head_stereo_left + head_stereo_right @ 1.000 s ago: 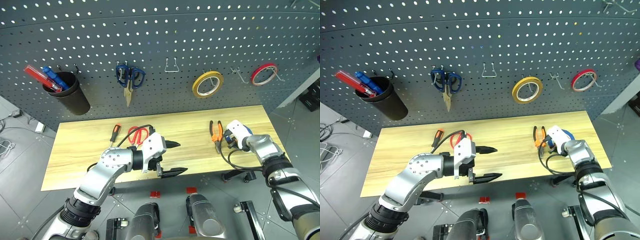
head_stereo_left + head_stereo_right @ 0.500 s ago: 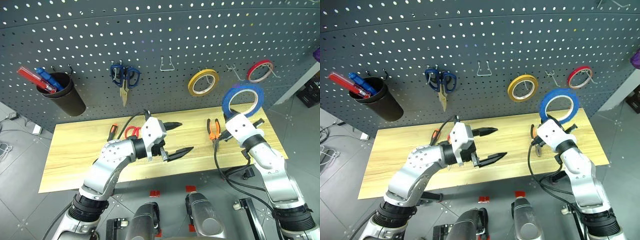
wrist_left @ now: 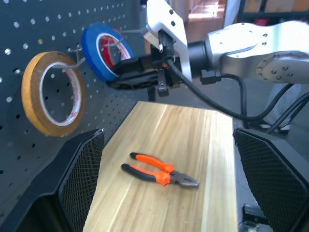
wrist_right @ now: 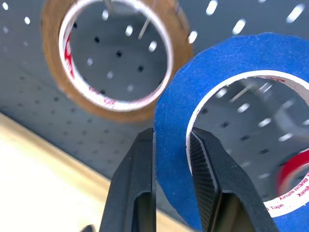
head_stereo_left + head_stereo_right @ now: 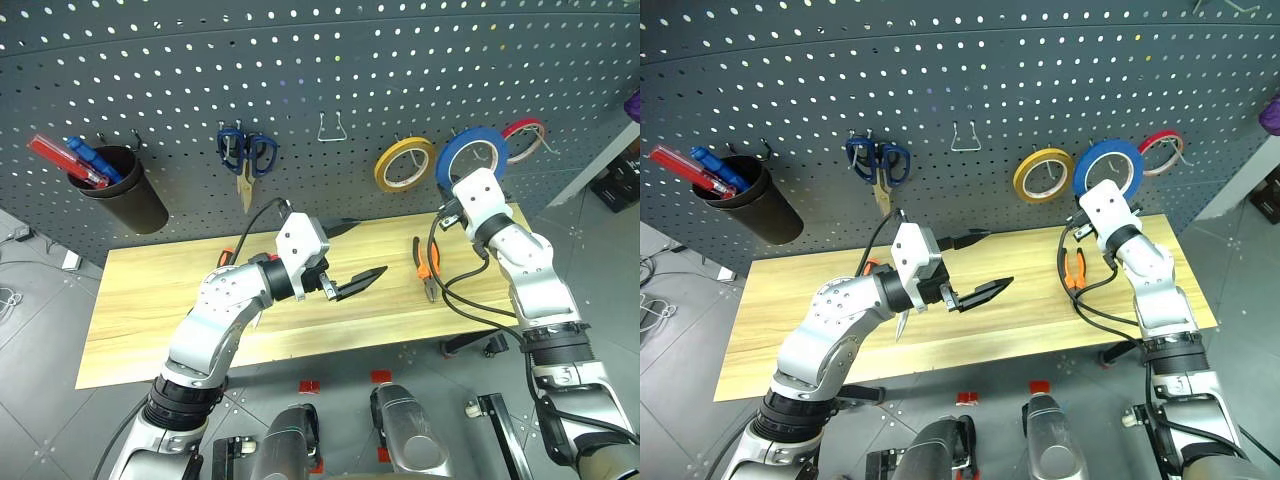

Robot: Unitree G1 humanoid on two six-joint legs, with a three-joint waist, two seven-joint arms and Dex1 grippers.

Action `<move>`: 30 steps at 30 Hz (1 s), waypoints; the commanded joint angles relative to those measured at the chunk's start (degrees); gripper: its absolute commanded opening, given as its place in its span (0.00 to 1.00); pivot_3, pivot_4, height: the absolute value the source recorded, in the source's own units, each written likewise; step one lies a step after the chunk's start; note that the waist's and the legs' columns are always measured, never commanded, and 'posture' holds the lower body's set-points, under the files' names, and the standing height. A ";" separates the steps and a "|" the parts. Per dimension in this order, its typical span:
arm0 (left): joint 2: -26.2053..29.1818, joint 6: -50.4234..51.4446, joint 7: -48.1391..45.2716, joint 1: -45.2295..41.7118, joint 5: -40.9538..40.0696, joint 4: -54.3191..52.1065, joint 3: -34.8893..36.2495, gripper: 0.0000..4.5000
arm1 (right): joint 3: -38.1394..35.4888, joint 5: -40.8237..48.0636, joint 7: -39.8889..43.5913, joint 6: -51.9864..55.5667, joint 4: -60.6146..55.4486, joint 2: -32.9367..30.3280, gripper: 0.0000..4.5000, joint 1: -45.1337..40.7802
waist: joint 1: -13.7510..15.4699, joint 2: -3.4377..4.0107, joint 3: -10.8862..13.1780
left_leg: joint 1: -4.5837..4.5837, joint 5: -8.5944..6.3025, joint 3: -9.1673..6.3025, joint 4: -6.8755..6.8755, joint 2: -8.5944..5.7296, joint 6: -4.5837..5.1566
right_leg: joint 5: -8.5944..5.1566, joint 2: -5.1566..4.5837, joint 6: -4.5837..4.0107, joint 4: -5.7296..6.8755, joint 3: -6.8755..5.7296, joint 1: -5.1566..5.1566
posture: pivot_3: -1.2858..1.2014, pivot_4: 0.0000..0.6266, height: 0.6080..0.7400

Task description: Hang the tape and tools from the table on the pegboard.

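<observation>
1. Right gripper (image 4: pixel 171 145) is raised to the pegboard (image 5: pixel 300 90), fingers pinching the rim of the blue tape (image 5: pixel 470 153), one finger inside the ring, one outside.
2. Blue tape is upright against the board, between the yellow tape ring (image 5: pixel 404 164) on its left and the red-and-white tape ring (image 5: pixel 524 139) on its right. A metal hook (image 3: pixel 126 32) shows through its hole; can't tell if the ring's weight is on it.
3. Left gripper (image 5: pixel 352 255) hovers over the table (image 5: pixel 140 310) middle, pointing right, fingers spread wide, holding nothing.
4. Pliers (image 5: pixel 425 266) lie flat on the right part of the table, below the blue tape.
5. Red-handled scissors and screwdriver (image 5: pixel 225 257) sit on the table behind the left arm, mostly hidden.
6. Blue-handled scissors (image 5: pixel 246 155) hang on the board left of centre; black cup (image 5: pixel 125 188) with pens at far left.
</observation>
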 commanded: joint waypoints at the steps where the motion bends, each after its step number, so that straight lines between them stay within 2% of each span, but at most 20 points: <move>1: 3.27 -3.31 -0.19 2.14 2.30 0.34 2.29 1.00 | -1.40 2.74 0.98 3.72 -6.53 0.61 0.51 2.31 | 0.01 0.00 0.00 | 0.01 0.00 0.00 0.00 0.00 0.00 | 0.00 0.00 0.00 0.00 0.01 0.00 | 0.37 0.44 1.00; 7: 13.92 -8.67 -6.71 7.80 3.30 5.12 6.42 1.00 | 3.07 4.56 0.41 27.20 -26.13 5.02 0.98 13.27 | -0.01 0.06 0.03 | 0.01 -0.01 -0.04 -0.06 0.11 0.00 | -0.01 0.04 -0.02 0.09 0.00 -0.09 | 0.36 0.45 1.00; 11: 19.62 -12.14 -12.02 11.09 4.15 8.51 6.59 1.00 | 4.78 3.23 -5.80 46.58 -27.85 12.33 0.99 11.33 | -0.17 0.07 0.03 | 0.03 -0.01 -0.02 -0.05 0.06 0.02 | 0.08 -0.08 -0.16 0.09 0.04 -0.15 | 0.36 0.45 1.00; 14: 20.81 -13.25 -14.20 11.51 4.32 9.42 5.55 1.00 | 3.09 1.63 -12.47 51.21 -20.83 17.98 0.99 6.78 | -0.28 0.11 0.06 | -0.04 0.01 -0.04 -0.08 0.06 -0.02 | 0.14 -0.08 -0.26 0.12 0.04 -0.35 | 0.36 0.45 1.00; 17: 20.41 -13.18 -15.07 11.45 4.31 9.16 4.77 1.00 | -0.10 0.71 -18.78 49.74 -12.08 21.60 0.99 2.41 | -0.26 0.11 0.06 | -0.23 0.02 -0.03 -0.12 0.00 -0.03 | 0.15 -0.11 -0.27 0.11 0.04 -0.85 | 0.36 0.44 1.00; 20: 19.76 -13.13 -15.02 11.58 4.66 8.55 3.95 1.00 | -1.20 -0.33 -22.79 43.36 -2.42 21.98 0.99 -1.55 | -0.42 0.12 0.05 | -0.43 0.05 -0.03 -0.12 -0.07 -0.09 | 0.17 -0.13 -0.31 0.14 0.04 -0.87 | 0.36 0.44 1.00; 25: 19.41 -12.97 -14.52 12.50 4.85 7.27 3.44 1.00 | -3.72 0.11 -25.96 37.24 9.23 21.26 0.99 -6.44 | -1.61 0.12 0.05 | -0.61 0.15 0.02 -0.13 -0.12 -0.24 | 0.18 -0.14 -0.32 0.18 0.06 -0.98 | 0.37 0.44 1.00; 30: 19.26 -12.69 -14.21 12.93 4.81 6.54 3.25 1.00 | -7.37 2.36 -26.90 36.50 17.88 20.87 0.99 -9.92 | -2.69 0.12 0.06 | -0.62 0.06 0.05 -0.13 -0.11 -0.07 | 0.18 -0.12 -0.31 0.20 0.07 -0.96 | 0.38 0.45 1.00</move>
